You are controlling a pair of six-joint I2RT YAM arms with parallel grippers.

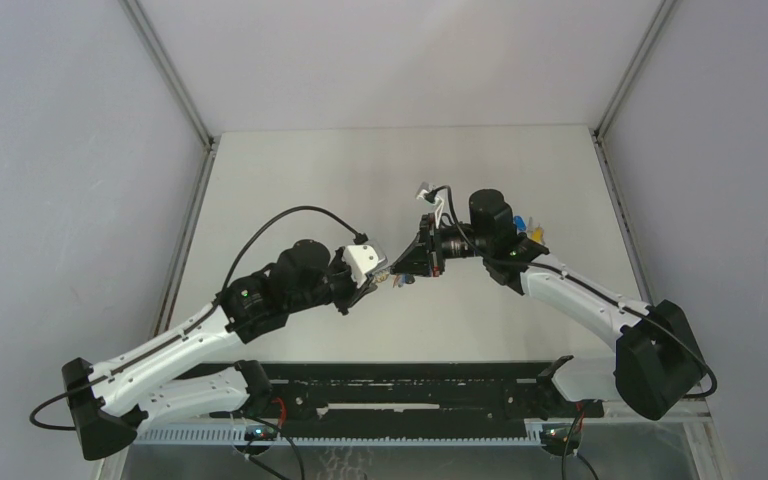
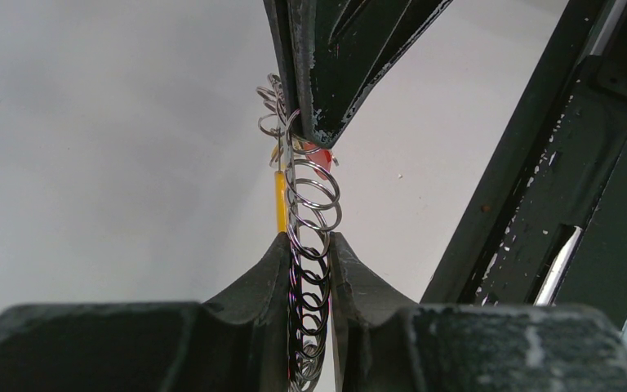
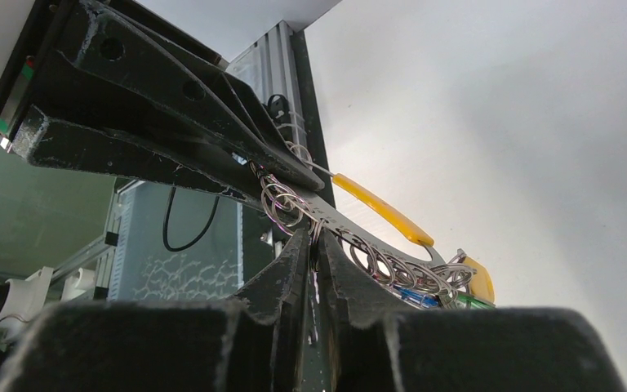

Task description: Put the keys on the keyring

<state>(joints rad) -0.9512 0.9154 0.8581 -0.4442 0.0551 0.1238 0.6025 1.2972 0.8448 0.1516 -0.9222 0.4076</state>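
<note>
I'm holding the keyring [image 2: 314, 192] above the table [image 1: 360, 170], left claw [image 2: 310, 245] clamping its coils, right claw [image 3: 314, 241] pinching almost shut on its other end, and next I'm needing a ring pried apart for the keys [image 1: 528, 222] lying behind my right arm.

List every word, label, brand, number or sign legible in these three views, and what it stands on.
No text can be read in any view.
The thin grey metal keyring, its yellow section, the black left gripper, the black right gripper and the white arm links show no lettering, label or number.
</note>
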